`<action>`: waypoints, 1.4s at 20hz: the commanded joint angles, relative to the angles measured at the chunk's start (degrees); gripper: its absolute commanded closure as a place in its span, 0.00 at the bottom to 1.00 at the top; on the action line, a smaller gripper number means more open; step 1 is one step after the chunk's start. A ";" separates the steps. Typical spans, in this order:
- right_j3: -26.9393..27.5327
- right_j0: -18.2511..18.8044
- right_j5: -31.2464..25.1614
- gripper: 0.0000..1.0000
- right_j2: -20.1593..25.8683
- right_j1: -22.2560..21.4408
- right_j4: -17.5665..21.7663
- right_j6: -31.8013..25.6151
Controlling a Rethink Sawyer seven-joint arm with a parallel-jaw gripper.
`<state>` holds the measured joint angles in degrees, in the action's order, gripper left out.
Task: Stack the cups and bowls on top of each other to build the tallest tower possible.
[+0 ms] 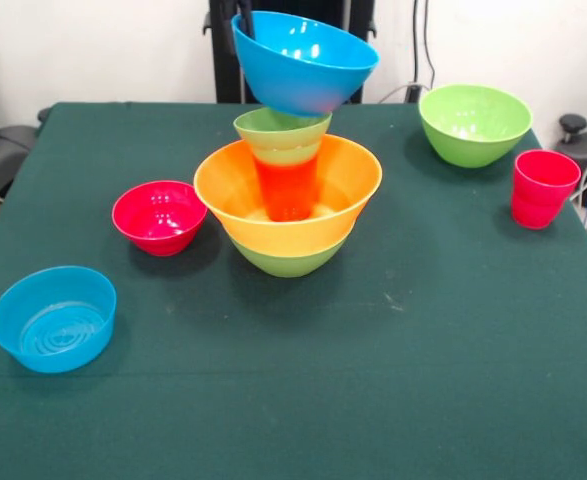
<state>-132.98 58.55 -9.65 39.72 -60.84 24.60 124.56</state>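
Gripping the far rim of the big blue bowl (pixel 308 62), my gripper (pixel 245 22) shows only as dark fingers (pixel 243 18) at the bowl's upper left edge, one inside the rim, so I take it as closed on that bowl. I hold the bowl tilted, its mouth turned up and to the right, its base just above the small green bowl (pixel 282 130), whether touching I cannot tell. That green bowl tops the tower (pixel 287 200): under it an orange cup (pixel 287 185) stands inside the wide orange bowl (pixel 223 190), which nests in a big green bowl (pixel 287 260). On the green table (pixel 423 380), a small red bowl (pixel 159 216) sits just left of the tower, a small blue bowl (pixel 54 318) near the front left corner, another big green bowl (pixel 474 123) at far right, and a red cup (pixel 543 188) beside it.
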 commanded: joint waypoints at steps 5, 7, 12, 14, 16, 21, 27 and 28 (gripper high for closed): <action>4.03 -4.76 -2.73 1.00 -6.25 2.97 7.68 -0.33; 3.60 -4.00 -2.71 1.00 -5.69 3.41 7.53 -0.72; 3.46 -3.54 -1.70 1.00 -5.18 4.55 8.11 -1.01; 3.75 -3.86 -1.63 1.00 -5.47 4.84 8.43 -0.95; 3.85 -4.16 -1.40 1.00 -6.00 4.94 8.91 -0.76; 4.16 -4.13 -0.24 1.00 -6.33 5.65 10.21 -0.66; 4.52 -3.03 0.87 1.00 -4.10 7.79 10.48 -1.03; 4.55 -3.11 1.01 1.00 -3.96 7.95 10.40 -0.87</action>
<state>-130.74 56.87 -9.65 35.32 -56.87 31.13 124.56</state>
